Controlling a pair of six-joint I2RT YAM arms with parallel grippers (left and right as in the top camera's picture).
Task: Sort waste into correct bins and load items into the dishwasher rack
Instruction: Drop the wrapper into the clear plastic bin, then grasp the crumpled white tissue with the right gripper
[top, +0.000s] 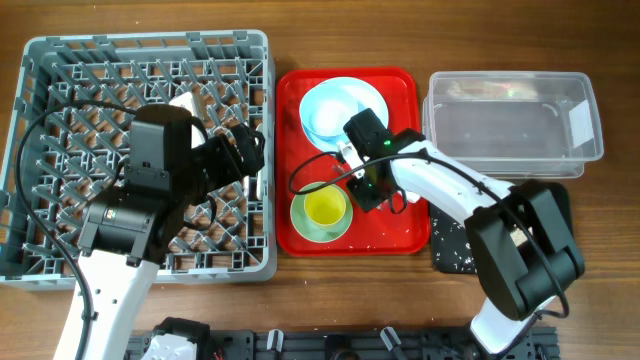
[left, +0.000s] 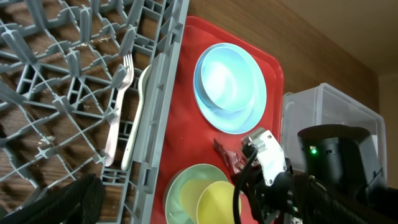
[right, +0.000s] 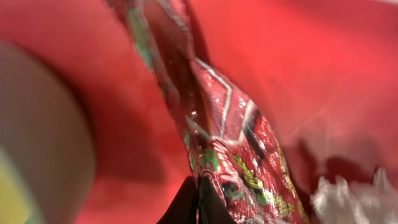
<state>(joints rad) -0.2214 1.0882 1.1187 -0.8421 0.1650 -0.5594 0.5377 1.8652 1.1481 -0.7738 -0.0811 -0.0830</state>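
My right gripper (top: 366, 188) is low over the red tray (top: 400, 100) and shut on the crinkled red wrapper (right: 230, 130), which also shows in the left wrist view (left: 227, 157). The fingertips (right: 199, 200) pinch its edge. A crumpled white tissue (right: 348, 199) lies just beside it. A yellow cup (top: 325, 208) sits on a pale green saucer next to the gripper. A pale-blue plate with a bowl on it (top: 340, 108) is at the tray's back. My left gripper (top: 250, 150) hovers open and empty over the grey rack (top: 60, 260). A white fork (left: 118, 106) and spoon (left: 138, 118) lie in the rack.
The clear tub (top: 510, 125) stands right of the red tray. The black tray (top: 452, 252), speckled with white grains, lies partly under the right arm. A few white grains dot the red tray's front.
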